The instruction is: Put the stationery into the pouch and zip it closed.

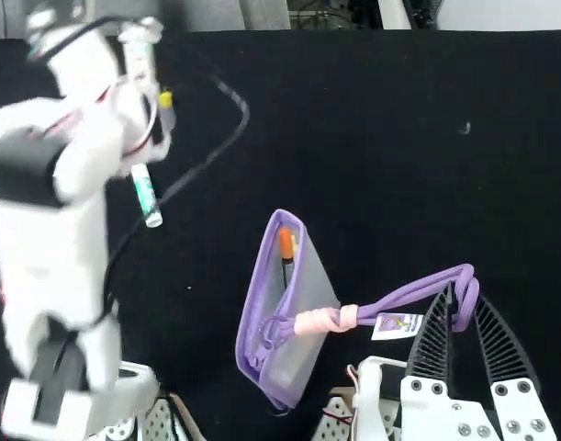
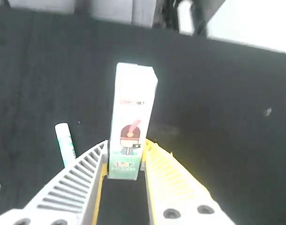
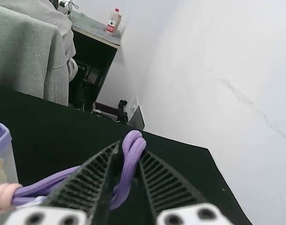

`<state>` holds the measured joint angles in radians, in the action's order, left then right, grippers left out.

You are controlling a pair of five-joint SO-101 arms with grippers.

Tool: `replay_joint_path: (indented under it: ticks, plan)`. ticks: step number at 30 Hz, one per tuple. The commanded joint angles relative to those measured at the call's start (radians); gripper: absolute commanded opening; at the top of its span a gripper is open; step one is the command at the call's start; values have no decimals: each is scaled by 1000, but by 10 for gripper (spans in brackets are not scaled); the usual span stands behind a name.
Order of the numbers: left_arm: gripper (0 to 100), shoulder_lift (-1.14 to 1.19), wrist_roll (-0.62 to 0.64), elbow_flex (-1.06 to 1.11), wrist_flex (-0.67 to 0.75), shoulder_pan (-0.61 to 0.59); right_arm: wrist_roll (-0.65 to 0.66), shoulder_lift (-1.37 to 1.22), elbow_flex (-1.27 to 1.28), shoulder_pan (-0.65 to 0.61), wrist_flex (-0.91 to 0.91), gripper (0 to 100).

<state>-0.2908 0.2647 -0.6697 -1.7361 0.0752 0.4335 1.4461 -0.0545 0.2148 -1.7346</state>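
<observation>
Gripped a tall white box (image 2: 132,112) tight between the white and yellow fingers (image 2: 171,171) of the left gripper (image 2: 126,149). Pinched the purple cord (image 3: 133,140) hard in the black right gripper (image 3: 128,151), clamped shut on it. Traced that cord back past a pink knot (image 1: 326,320) to the purple pouch (image 1: 294,340), near the right gripper on the black table (image 1: 427,138). Found the pouch open, with an orange pen (image 1: 286,243) already inside and the zip not yet closed.

Seemed best to carry the box across to the pouch, well apart from it for now. Needed to line the short end up with the open mouth first. Better to slide it in end first, beside the pen, and to let go only once inside. Wise also to hold the cord pulled tight, to stop the pouch from sliding away.

Spotted a green and white stick (image 1: 146,197), maybe a glue stick though hard to tell, lying loose on the table just beside the left gripper.
</observation>
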Motion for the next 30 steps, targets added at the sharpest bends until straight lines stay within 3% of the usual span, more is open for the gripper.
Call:
replay_joint_path:
  ticks: [1,8,17,30]
  plan:
    - [29,-216,11,159,97,2,-18,-4,-15,9,-32,11]
    - [29,-582,12,593,319,94,-21,-4,-15,9,-32,11]
    - [33,-1053,9,1147,747,240,-20,-4,-15,9,-32,11]
    - [29,-1452,12,1514,979,544,-20,-4,-15,9,-32,11]
